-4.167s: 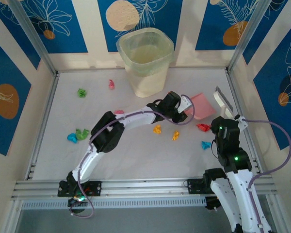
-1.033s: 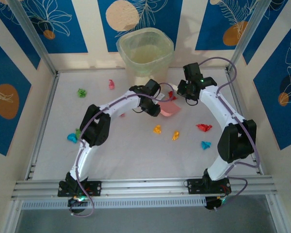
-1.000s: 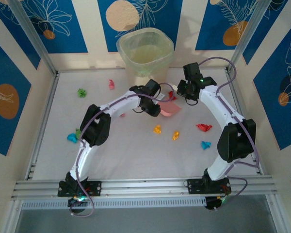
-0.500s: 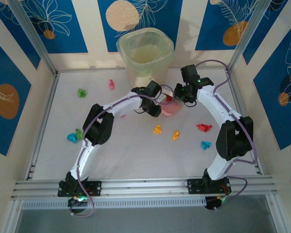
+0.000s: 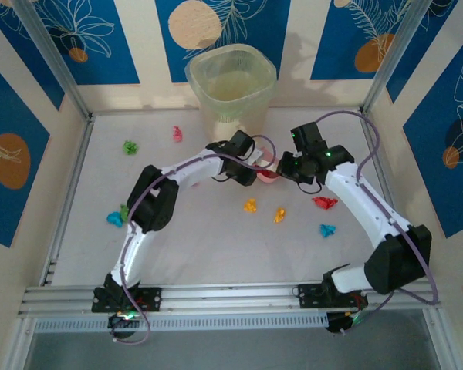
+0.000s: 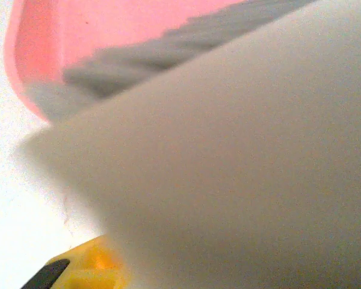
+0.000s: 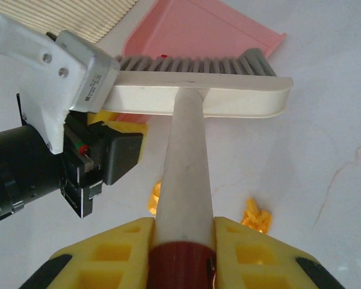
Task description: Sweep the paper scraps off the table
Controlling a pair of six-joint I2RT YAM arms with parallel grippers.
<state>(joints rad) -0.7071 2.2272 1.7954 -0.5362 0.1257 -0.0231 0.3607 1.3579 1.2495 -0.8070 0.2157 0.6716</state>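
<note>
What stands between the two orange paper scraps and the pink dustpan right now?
The head of the white plastic brush, held in the right hand, lies along the edge of the flat pink plastic dustpan, with both orange paper wads behind it, away from the pan. Nothing else visible lies between them.

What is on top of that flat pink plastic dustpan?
The white long-handled brush, held by the right gripper, has its grey bristles over the front lip of the flat pink plastic dustpan. The rest of the pan's surface looks bare except for a red paper scrap beside the brush. Anything under the bristles is hidden.
</note>
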